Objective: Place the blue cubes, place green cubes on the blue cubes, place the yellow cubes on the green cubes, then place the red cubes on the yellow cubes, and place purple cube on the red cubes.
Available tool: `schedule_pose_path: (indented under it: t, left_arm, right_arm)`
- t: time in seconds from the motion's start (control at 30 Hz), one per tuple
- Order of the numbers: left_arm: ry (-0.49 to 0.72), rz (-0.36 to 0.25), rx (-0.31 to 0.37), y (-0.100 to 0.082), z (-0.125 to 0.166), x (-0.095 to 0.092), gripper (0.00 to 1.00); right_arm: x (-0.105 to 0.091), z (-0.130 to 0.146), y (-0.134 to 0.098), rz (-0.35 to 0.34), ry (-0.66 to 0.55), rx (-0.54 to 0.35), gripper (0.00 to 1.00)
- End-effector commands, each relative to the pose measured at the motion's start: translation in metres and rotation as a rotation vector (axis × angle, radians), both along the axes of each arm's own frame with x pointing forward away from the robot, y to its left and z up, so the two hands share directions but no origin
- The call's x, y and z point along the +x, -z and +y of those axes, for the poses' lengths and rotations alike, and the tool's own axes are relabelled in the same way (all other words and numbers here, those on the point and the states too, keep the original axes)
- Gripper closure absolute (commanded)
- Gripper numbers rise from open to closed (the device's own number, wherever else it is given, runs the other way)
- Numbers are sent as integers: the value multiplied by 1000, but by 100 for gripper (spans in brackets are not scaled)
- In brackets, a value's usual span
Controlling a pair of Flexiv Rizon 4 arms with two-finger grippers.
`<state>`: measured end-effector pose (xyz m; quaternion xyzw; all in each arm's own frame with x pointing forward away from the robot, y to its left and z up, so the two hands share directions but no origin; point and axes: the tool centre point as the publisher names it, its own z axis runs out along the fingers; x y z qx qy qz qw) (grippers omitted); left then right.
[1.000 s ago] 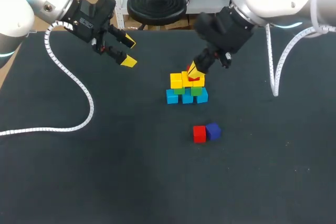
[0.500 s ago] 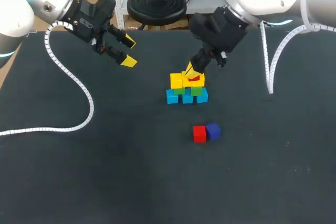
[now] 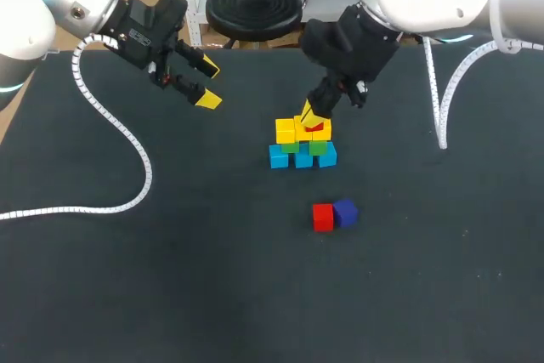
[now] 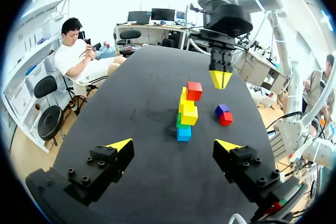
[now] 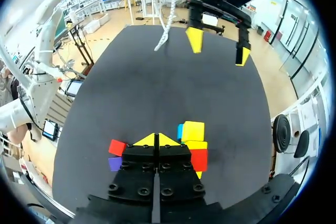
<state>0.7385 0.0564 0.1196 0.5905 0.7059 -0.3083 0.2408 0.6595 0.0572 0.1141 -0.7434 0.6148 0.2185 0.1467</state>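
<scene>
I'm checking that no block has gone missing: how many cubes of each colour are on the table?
blue cubes: 3
green cubes: 2
yellow cubes: 3
red cubes: 2
purple cube: 1
Total: 11 cubes

- Left gripper (image 4: pixel 174 145): fingers wide apart.
- Cube stack (image 4: pixel 185 119) ahead, top red cube (image 4: pixel 193 91) tilted.
- Right gripper (image 4: pixel 220 78), tips together, just beside it.
- Purple cube (image 4: pixel 221 110) touching loose red cube (image 4: pixel 226 118).

Three blue cubes (image 3: pixel 303 159) form a row, with green cubes (image 3: pixel 319 148) on them, yellow cubes (image 3: pixel 286 130) above and one red cube (image 3: pixel 315 126) topmost. At the stack's 5 o'clock, a loose red cube (image 3: pixel 323 218) touches the purple cube (image 3: pixel 345 212).
</scene>
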Motion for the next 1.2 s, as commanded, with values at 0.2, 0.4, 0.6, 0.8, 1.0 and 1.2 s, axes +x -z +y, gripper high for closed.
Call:
schedule_pose_path:
  t: [0.2,0.4,0.6,0.8,1.0,1.2]
  left_arm:
    - [2,-1,-1,0,1,0,0]
    - [2,-1,-1,0,1,0,0]
    - [2,-1,-1,0,1,0,0]
    - [2,-1,-1,0,1,0,0]
    - [2,-1,-1,0,1,0,0]
    - [2,-1,-1,0,1,0,0]
  right_arm:
    - [-34,-5,-4,-29,57,-124,100]
    - [-35,-5,1,-20,77,-152,100]
    - [-38,-15,5,-5,124,-182,100]
    - [-32,-15,8,-12,125,-207,100]
    - [-29,-15,13,-6,122,-219,100]
    - [-26,-14,19,1,121,-226,100]
